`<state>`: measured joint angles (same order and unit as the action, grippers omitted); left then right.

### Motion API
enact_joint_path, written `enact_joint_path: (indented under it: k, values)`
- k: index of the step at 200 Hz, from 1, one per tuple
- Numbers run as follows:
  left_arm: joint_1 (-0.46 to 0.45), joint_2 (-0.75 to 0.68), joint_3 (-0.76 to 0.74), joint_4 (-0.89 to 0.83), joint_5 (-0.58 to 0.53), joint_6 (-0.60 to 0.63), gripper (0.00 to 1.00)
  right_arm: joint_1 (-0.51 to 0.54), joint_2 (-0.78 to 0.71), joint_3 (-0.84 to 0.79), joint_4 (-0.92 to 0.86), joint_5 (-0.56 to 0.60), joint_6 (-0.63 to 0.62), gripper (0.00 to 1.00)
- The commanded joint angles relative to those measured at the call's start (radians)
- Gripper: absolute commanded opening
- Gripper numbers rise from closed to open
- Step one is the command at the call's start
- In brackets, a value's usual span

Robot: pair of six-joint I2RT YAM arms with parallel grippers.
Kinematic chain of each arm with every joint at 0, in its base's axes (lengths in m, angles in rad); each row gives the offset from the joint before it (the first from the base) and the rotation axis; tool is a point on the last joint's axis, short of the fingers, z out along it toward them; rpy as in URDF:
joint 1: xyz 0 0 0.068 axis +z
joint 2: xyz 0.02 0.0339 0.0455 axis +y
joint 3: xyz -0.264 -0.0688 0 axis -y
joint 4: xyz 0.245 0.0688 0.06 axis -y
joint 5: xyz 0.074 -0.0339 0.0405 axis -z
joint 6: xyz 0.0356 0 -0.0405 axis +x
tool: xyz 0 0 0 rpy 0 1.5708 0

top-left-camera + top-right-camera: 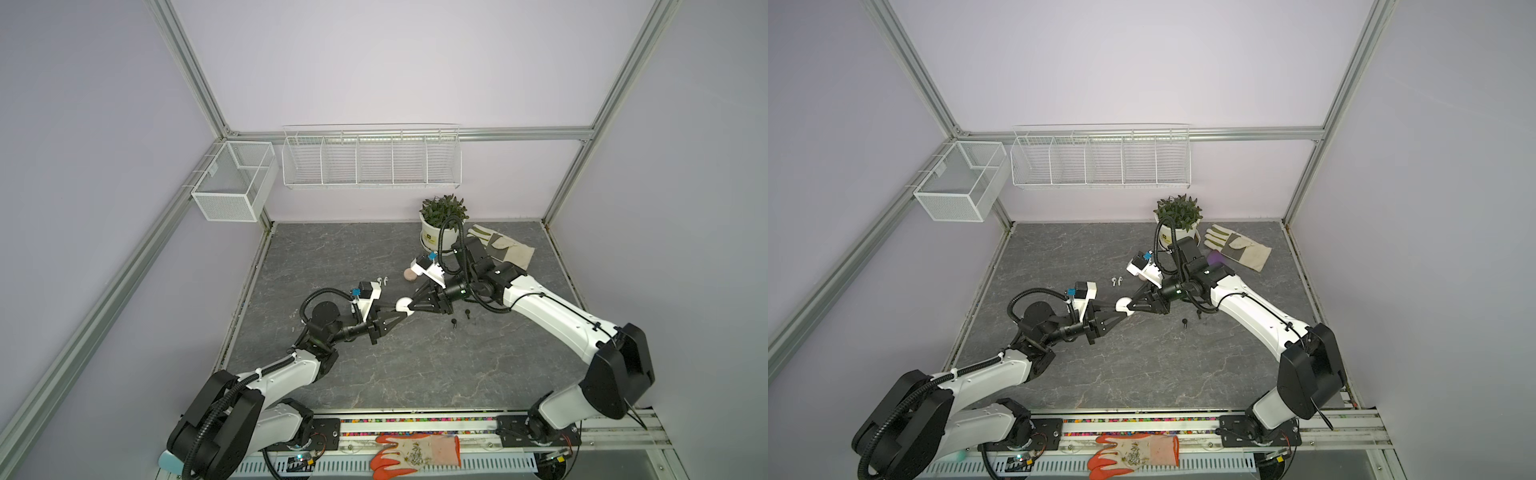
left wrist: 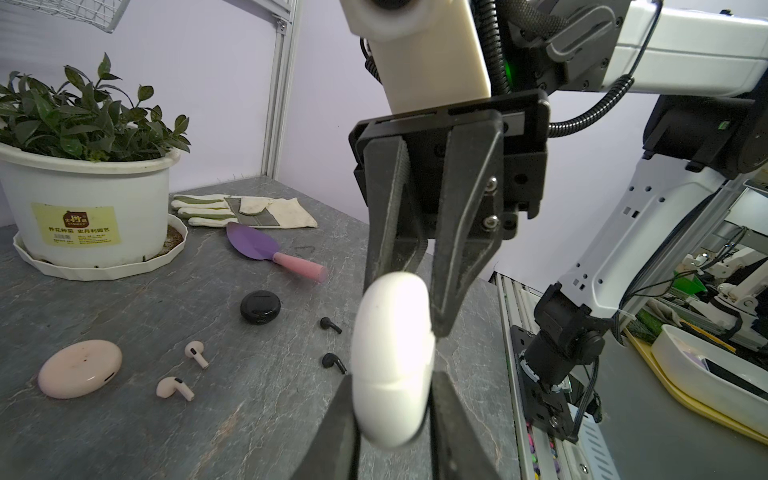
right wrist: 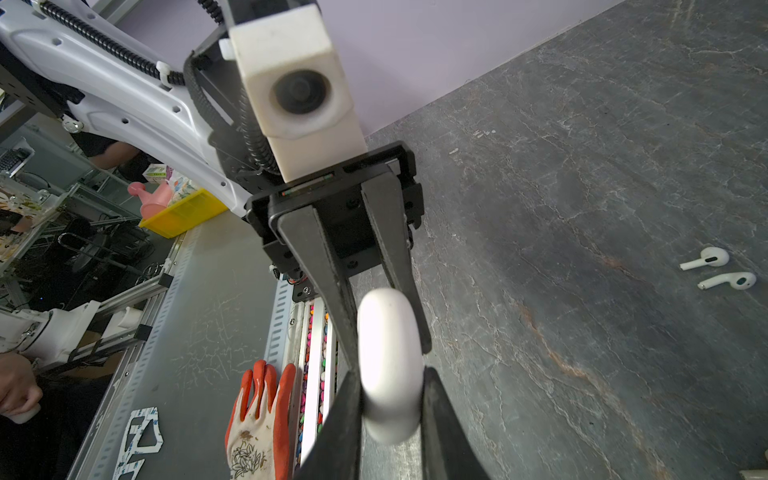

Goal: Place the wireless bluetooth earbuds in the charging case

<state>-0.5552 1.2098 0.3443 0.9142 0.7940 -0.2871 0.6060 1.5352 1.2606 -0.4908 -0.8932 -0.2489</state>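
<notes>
The white earbuds [image 3: 711,258] are lying loose on the bench [image 1: 374,374], off to one side of your tools. The closed white charging case [image 2: 390,353] is hanging in the air between them. Your left tool [image 2: 392,399] and right tool [image 3: 390,386] are each pinching one end of it. You are risking a drop here. I judge that the rounded, smooth shell could be squirting free if either tool is pulling unevenly while prying the lid.

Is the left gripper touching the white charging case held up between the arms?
Touching. The left wrist view shows the left gripper pressing its fingers against both sides of the white charging case, no gap; the right wrist view agrees.
</notes>
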Motion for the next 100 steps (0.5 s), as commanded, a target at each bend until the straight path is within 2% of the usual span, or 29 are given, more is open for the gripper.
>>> enact_joint_path:
  k: [1, 24, 56, 100]
  values:
    - [-0.005, -0.011, 0.028, 0.038, 0.015, 0.013, 0.18, 0.017, 0.023, 0.017, -0.012, -0.016, -0.018, 0.15]
    - [-0.005, -0.013, 0.025, 0.053, 0.013, 0.002, 0.18, 0.020, 0.026, 0.017, -0.011, -0.018, -0.018, 0.15]
    - [-0.005, -0.009, 0.019, 0.077, 0.014, -0.010, 0.26, 0.023, 0.032, 0.020, -0.011, -0.020, -0.018, 0.15]
    - [-0.005, -0.010, 0.019, 0.071, 0.016, -0.010, 0.26, 0.024, 0.035, 0.021, -0.012, -0.021, -0.018, 0.15]
